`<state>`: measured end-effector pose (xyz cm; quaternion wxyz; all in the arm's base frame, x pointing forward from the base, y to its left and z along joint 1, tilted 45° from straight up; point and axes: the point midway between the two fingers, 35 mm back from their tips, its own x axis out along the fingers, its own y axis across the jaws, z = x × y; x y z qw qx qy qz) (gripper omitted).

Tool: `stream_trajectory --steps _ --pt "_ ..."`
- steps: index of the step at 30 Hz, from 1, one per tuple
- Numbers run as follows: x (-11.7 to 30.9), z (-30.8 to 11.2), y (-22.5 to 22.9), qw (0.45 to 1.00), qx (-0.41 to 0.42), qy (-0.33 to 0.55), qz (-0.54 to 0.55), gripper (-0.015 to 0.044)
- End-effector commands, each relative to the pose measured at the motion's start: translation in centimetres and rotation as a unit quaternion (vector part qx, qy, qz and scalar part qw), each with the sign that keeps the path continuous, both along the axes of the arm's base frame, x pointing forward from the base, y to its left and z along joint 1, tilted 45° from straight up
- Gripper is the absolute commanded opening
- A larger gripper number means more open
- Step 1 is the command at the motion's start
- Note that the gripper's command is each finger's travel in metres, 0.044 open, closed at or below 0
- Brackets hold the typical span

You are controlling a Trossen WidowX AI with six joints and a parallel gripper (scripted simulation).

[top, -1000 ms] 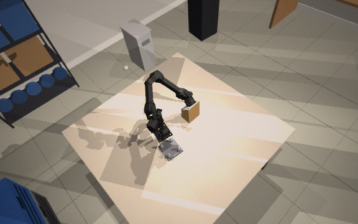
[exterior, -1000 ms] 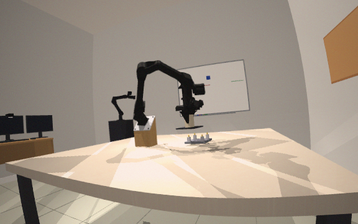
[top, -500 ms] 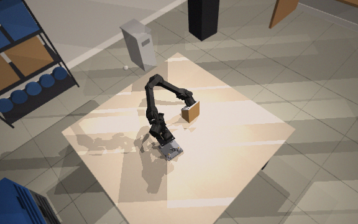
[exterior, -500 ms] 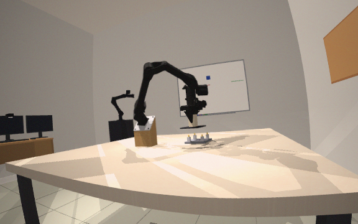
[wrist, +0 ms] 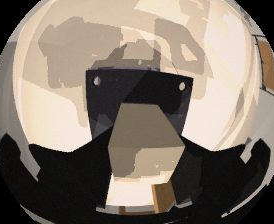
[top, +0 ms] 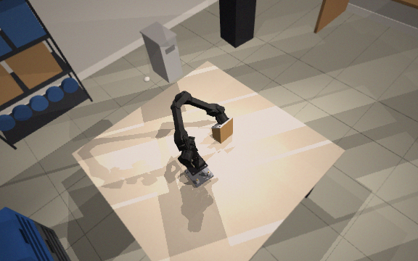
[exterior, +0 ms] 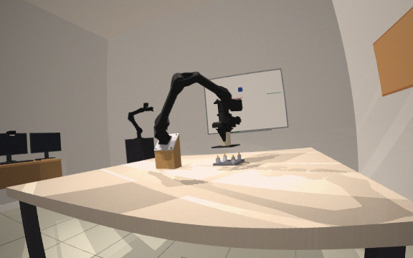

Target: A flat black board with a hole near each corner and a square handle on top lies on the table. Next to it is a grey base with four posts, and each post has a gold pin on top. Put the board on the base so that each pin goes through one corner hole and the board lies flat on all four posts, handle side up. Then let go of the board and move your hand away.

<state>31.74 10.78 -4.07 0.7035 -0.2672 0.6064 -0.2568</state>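
Black board [top: 202, 167] [exterior: 221, 146] [wrist: 138, 85], level and handle side up, hangs above the grey base [top: 202, 177] [exterior: 228, 163], with a gap between them. My end effector [top: 193, 162] [exterior: 225, 137] [wrist: 140, 129] is pinching its pale square handle [exterior: 227, 139] [wrist: 144, 127]. In the exterior view, the near edge of the tabletop [top: 267, 174] [exterior: 192, 215] [wrist: 43, 120] comes first; farther back, my wooden block [top: 226, 130] [exterior: 168, 160] stands left of the base. Gold pins [exterior: 233, 156] top the base's posts, clear of the board. Beyond, a whiteboard [exterior: 264, 107] hangs on the far wall, and two monitors [exterior: 7, 144] stand far left.
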Motion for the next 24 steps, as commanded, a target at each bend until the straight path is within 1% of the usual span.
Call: stream_trajectory --steps 1,7,24 --pt "0.1 -0.9 0.9 1.0 0.001 0.002 0.002 0.0" --pt "0.0 -1.9 1.8 1.0 -0.001 0.005 0.006 0.0" --pt "0.0 -1.8 1.3 1.0 -0.002 0.005 0.006 0.0"
